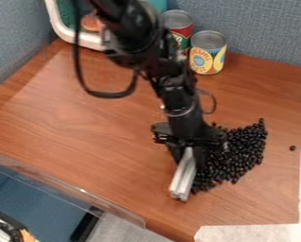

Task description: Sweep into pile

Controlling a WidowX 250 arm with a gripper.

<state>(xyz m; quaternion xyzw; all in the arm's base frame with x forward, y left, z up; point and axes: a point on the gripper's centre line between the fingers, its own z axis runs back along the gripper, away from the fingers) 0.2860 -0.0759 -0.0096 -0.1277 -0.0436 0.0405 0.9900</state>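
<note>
The black gripper (pixel 191 150) hangs low over the right-centre part of the table, shut on a whitish-grey bar (pixel 184 176). That bar slants down toward the front, its lower end close to the tabletop. A dense patch of small black beans (pixel 242 149) lies on the wood directly right of the gripper and bar, reaching from beside the wrist down to the bar's lower end. The arm hides part of the patch's left side. One loose bean (pixel 293 148) lies apart at the right.
Two cans, one red and green (pixel 181 34) and one yellow (pixel 208 54), stand at the back. Left of them is a white-rimmed bin (pixel 84 39). Pale strips (pixel 254 232) mark the table's front right and right side. A clear raised edge (pixel 71 182) runs along the front left.
</note>
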